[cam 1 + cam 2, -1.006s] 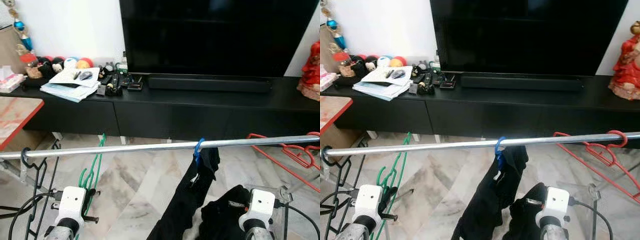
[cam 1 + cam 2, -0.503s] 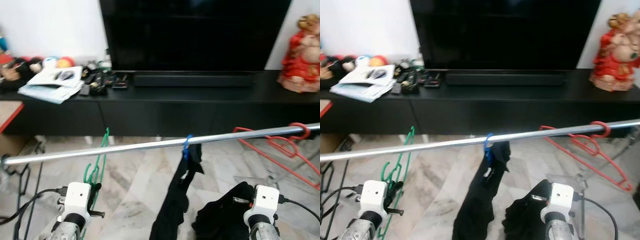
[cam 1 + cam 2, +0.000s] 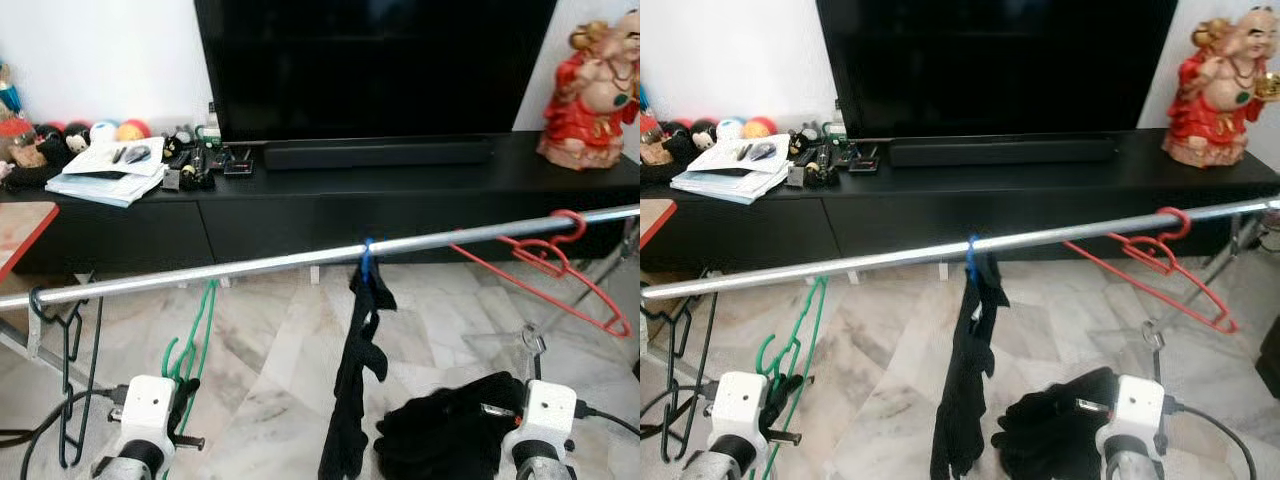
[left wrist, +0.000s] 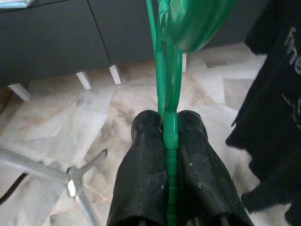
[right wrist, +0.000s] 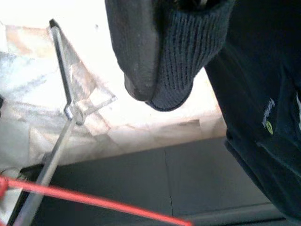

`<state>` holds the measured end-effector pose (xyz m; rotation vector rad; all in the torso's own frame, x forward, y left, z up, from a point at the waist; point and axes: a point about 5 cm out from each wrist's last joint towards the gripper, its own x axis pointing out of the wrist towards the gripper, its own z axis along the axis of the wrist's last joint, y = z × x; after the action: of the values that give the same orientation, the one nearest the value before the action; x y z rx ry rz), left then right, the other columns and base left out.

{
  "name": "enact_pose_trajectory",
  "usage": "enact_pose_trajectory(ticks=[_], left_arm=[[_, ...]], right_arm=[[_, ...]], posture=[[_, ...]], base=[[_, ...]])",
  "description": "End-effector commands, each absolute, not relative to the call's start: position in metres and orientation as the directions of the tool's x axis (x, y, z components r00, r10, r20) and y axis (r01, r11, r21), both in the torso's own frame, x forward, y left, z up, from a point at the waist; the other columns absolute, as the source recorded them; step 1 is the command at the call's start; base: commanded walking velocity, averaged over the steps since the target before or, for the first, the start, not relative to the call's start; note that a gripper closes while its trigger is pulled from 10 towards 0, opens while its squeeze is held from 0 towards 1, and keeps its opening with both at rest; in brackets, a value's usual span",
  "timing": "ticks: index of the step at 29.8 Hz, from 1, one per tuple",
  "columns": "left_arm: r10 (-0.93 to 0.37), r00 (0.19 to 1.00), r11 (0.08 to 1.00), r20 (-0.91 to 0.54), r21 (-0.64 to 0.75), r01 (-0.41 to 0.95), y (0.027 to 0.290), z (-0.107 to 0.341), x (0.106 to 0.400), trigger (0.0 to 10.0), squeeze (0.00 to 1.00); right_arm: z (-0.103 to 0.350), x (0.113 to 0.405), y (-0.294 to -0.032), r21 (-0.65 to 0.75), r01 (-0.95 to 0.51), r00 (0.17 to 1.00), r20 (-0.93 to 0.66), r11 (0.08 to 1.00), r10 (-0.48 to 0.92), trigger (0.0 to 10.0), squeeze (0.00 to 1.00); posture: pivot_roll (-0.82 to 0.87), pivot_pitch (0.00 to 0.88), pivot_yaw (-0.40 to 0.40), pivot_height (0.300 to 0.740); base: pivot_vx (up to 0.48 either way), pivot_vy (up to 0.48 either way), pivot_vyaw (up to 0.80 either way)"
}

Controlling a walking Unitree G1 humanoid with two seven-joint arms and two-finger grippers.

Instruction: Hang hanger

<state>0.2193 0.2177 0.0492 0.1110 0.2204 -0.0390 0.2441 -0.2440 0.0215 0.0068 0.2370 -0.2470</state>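
Left eye view: steel rail (image 3: pixel 250 266) across the frame, rising from 9 o'clock toward 3 o'clock. Blue hook (image 3: pixel 367 256) on the rail near centre, with a black garment (image 3: pixel 355 385) hanging from it down to 6 o'clock. Red hanger (image 3: pixel 545 262) hooked on the rail at 3 o'clock, well apart from the blue hook. Black hanger (image 3: pixel 68 350) hung at the rail's low end, 9 o'clock. Green hanger (image 3: pixel 195 335) at 7 o'clock, below the rail and not hooked over it, running down to the left wrist's white block. Black cloth (image 3: pixel 445 435) bunched at 5 o'clock beside the right wrist's white block. Behind the rail, a black cabinet (image 3: pixel 330 215) carrying a TV (image 3: pixel 375 65), a soundbar (image 3: pixel 378 153), papers (image 3: pixel 108 172) at 10 o'clock and a red figurine (image 3: pixel 590 85) at 2 o'clock. Marble floor (image 3: pixel 270 370) beneath.

Right eye view: same scene, shifted slightly.

Left wrist view: left pincer (image 4: pixel 168 141) clamped on the green hanger, thin green wire pinched between both black fingers (image 4: pixel 143 169) and running away toward the dark cabinet. Black garment at one edge, near the fingers but apart from them.

Right wrist view: right pincer (image 5: pixel 157 75) wrapped in ribbed black cloth, one finger (image 5: pixel 134 52) bare beside it; cannot tell whether apart or together. Red hanger wire and a metal stand leg (image 5: pixel 59 136) beyond, over pale floor.
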Motion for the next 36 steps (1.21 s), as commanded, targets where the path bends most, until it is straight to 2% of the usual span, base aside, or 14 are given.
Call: enact_pose_trajectory(ticks=[1,7,11,13,21,31,36], left_arm=[[0.004,0.974,0.994,-0.226,0.110,0.022,0.225,0.049,0.215,10.0,0.00],[0.052,0.974,0.994,-0.220,0.105,-0.029,0.227,0.050,0.211,10.0,0.00],[0.038,0.977,0.995,-0.210,0.098,-0.018,0.221,0.052,0.216,10.0,0.00],[0.026,0.979,0.996,-0.202,0.089,-0.008,0.217,0.052,0.223,10.0,0.00],[0.025,0.986,0.998,-0.167,0.060,-0.015,0.212,0.057,0.255,10.0,0.00],[0.024,0.985,0.999,-0.171,0.049,-0.016,0.208,0.051,0.259,10.0,0.00],[-0.017,0.987,0.998,-0.160,0.058,0.027,0.204,0.055,0.261,10.0,0.00]], right_arm=[[0.027,0.245,-0.242,-0.007,0.243,0.949,-0.203,0.970,-0.240,10.0,0.00],[0.025,0.252,-0.239,-0.027,0.180,0.955,-0.236,0.983,-0.182,10.0,0.00],[0.030,0.259,-0.243,-0.016,0.187,0.957,-0.222,0.982,-0.186,10.0,0.00],[0.034,0.266,-0.247,-0.014,0.209,0.956,-0.209,0.978,-0.207,10.0,0.00],[0.040,0.277,-0.256,0.004,0.265,0.944,-0.204,0.964,-0.258,10.0,0.00],[0.047,0.273,-0.278,-0.022,0.308,0.936,-0.174,0.951,-0.307,10.0,0.00],[0.060,0.277,-0.289,-0.008,0.335,0.933,-0.132,0.942,-0.333,10.0,0.00]], posture=[[0.00,0.031,0.035,0.740],[0.04,0.034,-0.015,0.740],[0.04,0.032,-0.013,0.740],[0.02,0.000,0.003,0.740],[-0.03,0.000,-0.002,0.740],[-0.06,0.000,-0.012,0.740],[-0.04,0.000,-0.001,0.740]], base=[[-0.334,0.000,0.00],[-0.335,0.000,0.00],[-0.334,0.000,0.00],[-0.334,0.000,0.00],[-0.335,0.000,0.00],[-0.333,0.000,0.00],[-0.333,0.000,0.00]])
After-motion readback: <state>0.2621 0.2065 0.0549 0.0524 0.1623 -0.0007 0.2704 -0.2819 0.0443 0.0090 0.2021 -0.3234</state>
